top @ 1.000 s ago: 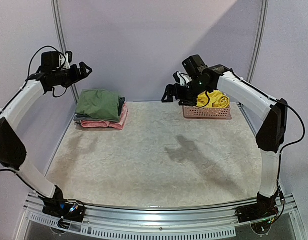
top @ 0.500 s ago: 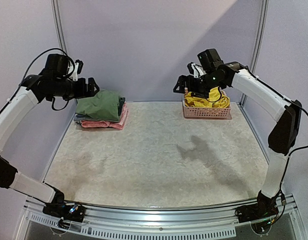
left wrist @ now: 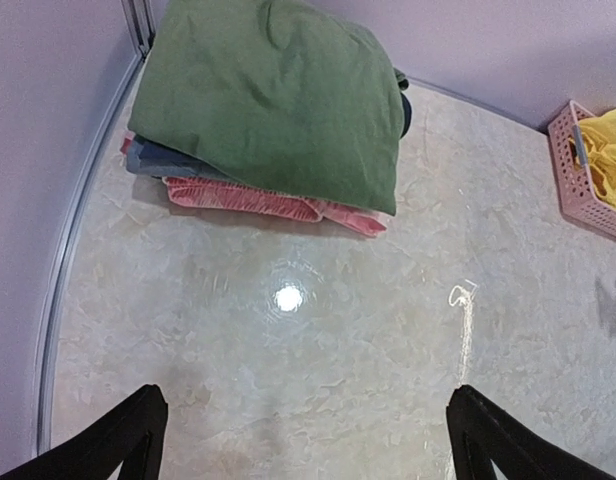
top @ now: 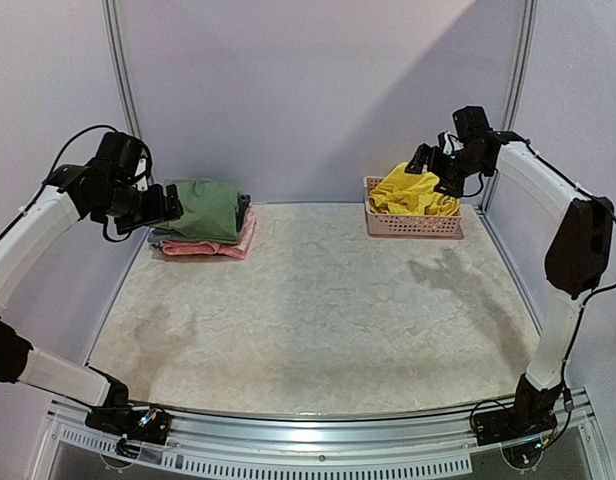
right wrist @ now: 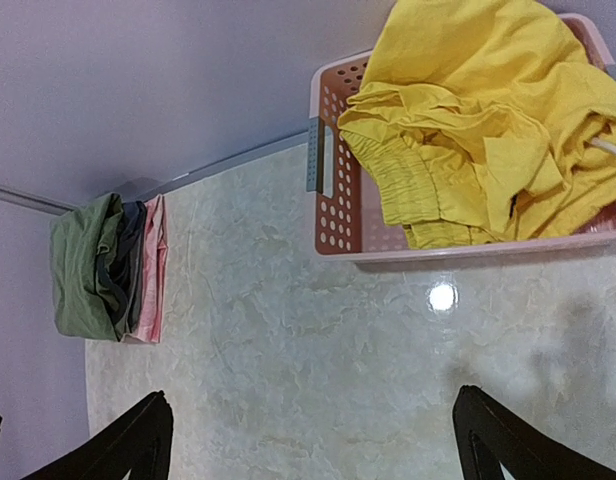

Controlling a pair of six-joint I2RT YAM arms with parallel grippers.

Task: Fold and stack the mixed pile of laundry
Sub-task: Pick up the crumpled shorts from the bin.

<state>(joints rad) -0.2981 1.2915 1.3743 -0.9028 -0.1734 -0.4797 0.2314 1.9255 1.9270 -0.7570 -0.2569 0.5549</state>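
A folded olive-green shirt [left wrist: 278,100] tops a small stack at the table's back left, over a grey-blue garment and a pink one [left wrist: 278,203]. Crumpled yellow shorts [right wrist: 468,120] fill the pink lattice basket [right wrist: 333,210] at the back right. My left gripper [top: 171,204] hovers open just left of the stack [top: 200,210], with nothing between its black fingers [left wrist: 128,440]. My right gripper [top: 422,160] hangs open high in front of the basket, also holding nothing. In the right wrist view only bare table lies between the fingertips [right wrist: 138,440].
A metal rail [left wrist: 63,270] borders the table's left edge, close to the stack. Lilac walls close the back and both sides. The marbled tabletop [top: 318,300] stretches between the stack and the basket.
The right arm has swung right, from left of the basket to in front of it. The left gripper has dropped but is still well above stack height. Neither holds anything.
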